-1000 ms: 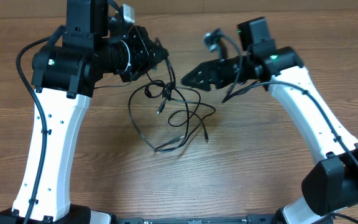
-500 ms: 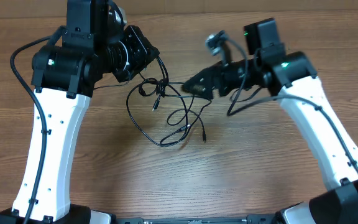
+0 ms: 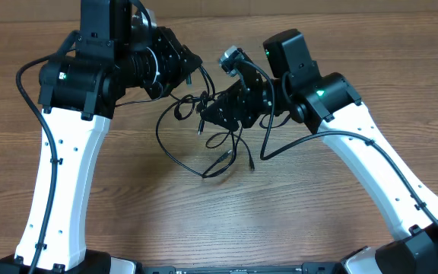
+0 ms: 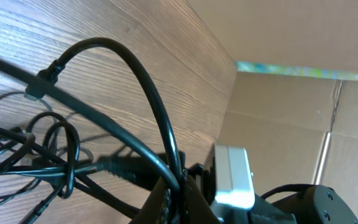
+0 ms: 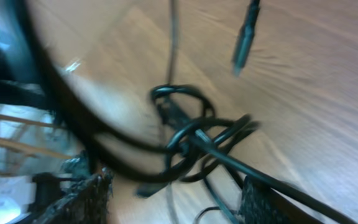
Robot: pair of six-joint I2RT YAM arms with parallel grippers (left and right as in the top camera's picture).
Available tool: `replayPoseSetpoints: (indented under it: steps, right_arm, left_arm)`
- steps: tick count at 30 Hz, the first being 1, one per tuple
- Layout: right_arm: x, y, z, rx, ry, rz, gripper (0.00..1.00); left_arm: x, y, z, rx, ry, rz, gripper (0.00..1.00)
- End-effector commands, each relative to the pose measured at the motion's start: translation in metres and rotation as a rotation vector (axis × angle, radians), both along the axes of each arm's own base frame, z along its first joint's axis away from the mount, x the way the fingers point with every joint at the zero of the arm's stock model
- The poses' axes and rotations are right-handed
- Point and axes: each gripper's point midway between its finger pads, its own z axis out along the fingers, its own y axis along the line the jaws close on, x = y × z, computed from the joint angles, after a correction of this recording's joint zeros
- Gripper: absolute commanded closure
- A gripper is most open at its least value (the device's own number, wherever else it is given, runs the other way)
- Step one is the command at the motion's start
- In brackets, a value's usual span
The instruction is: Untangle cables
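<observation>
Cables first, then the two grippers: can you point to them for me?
cables (image 5: 185,135), right wrist view, on the knot in the middle.
left gripper (image 3: 195,68), overhead view, at its shut fingertips.
right gripper (image 3: 205,114), overhead view, between its open fingertips.

Right wrist view is motion-blurred. You get the cables (image 5: 191,140) as smears, and the plug (image 5: 244,37) at the top has no readable detail. The right gripper (image 5: 176,198) is cut by the bottom edge, so only the finger (image 5: 86,196) stubs show.

In the left wrist view the left gripper (image 4: 173,199) is mostly below the frame, but you can see its contact point on the cables.

Overhead, the left gripper's tip is tucked under its own wrist. The right gripper covers the middle of the knot, and the plug ends are too small to tell apart.
</observation>
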Motion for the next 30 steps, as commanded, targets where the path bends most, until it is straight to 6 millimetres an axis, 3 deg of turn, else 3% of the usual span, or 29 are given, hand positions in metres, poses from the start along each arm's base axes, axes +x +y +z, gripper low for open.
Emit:
replayPoseSetpoints:
  steps: [1, 5, 12, 15, 17, 18, 19, 25, 30]
  right_arm:
    - [0.018, -0.012, -0.002, -0.078, -0.081, -0.1, 0.35]
    - [0.029, -0.02, -0.003, -0.102, -0.103, -0.143, 0.34]
    - [0.026, -0.01, -0.002, -0.072, -0.052, -0.17, 0.37]
    - [0.03, -0.007, 0.003, -0.038, -0.024, -0.212, 0.7]
    - [0.031, -0.007, 0.004, -0.032, -0.026, -0.216, 0.8]
    - [0.032, -0.008, 0.003, -0.042, -0.026, -0.225, 0.92]
    - [0.032, -0.012, -0.002, -0.065, -0.018, -0.24, 0.96]
    - [0.031, -0.032, -0.023, -0.175, 0.029, -0.313, 0.96]
    - [0.038, -0.061, -0.034, -0.227, 0.099, -0.418, 0.96]
  left_arm:
    - [-0.006, -0.005, 0.01, -0.039, -0.01, -0.033, 0.96]
    - [-0.007, -0.005, 0.01, -0.04, -0.006, -0.034, 0.96]
    - [-0.014, -0.014, 0.014, -0.093, 0.027, -0.059, 0.96]
    - [-0.014, -0.015, 0.014, -0.096, 0.027, -0.064, 0.96]
    - [-0.016, -0.017, 0.016, -0.11, 0.03, -0.079, 0.95]
    - [-0.019, -0.021, 0.02, -0.135, 0.028, -0.106, 0.95]
    - [-0.021, -0.024, 0.024, -0.155, 0.016, -0.131, 0.96]
    - [-0.015, -0.025, 0.033, -0.17, -0.033, -0.139, 0.96]
    - [0.004, 0.005, 0.026, -0.101, -0.066, -0.035, 0.96]
